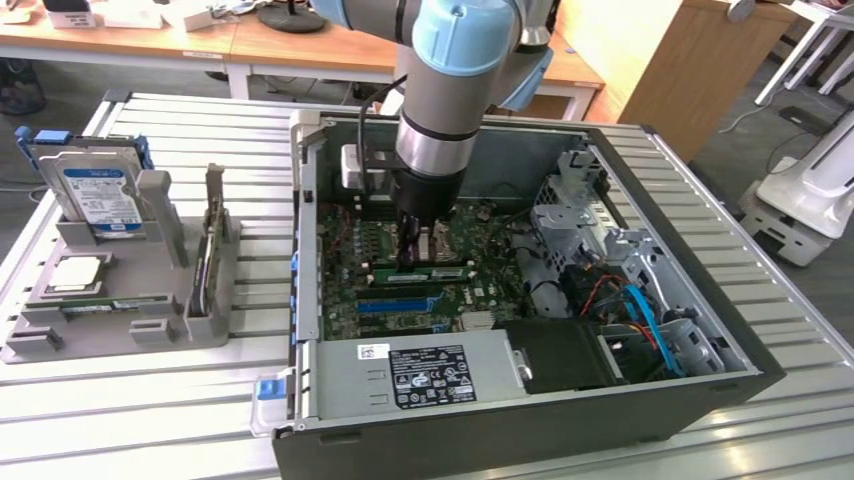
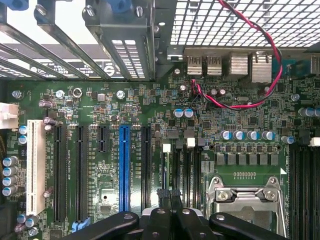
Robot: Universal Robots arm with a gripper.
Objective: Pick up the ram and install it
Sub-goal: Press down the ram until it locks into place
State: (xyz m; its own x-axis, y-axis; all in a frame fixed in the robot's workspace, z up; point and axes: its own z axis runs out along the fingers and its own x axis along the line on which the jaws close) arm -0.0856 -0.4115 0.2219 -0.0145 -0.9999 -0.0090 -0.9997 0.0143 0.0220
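My gripper (image 1: 407, 248) reaches down into the open computer case (image 1: 694, 400), just above the motherboard (image 1: 350, 262). Its dark fingers (image 2: 163, 200) are pressed together with nothing visible between them, so the gripper (image 2: 169, 193) is shut. The tips hang over the black memory slots (image 2: 182, 167) beside the silver processor socket (image 2: 245, 197). A long narrow green stick with dark chips, which looks like the ram (image 1: 430, 270), stands in a slot right beside the fingertips. In the grey holder (image 1: 80, 335) outside the case, a thin dark stick (image 1: 208, 240) stands on edge.
The holder also carries a hard drive with a blue label (image 1: 100, 195) and a square silver chip (image 1: 76, 272). The case holds a power supply (image 1: 420, 372), a drive cage (image 1: 574, 205) and blue and red cables (image 1: 650, 310). A red-black wire (image 2: 260, 35) loops above the board. Desks stand behind.
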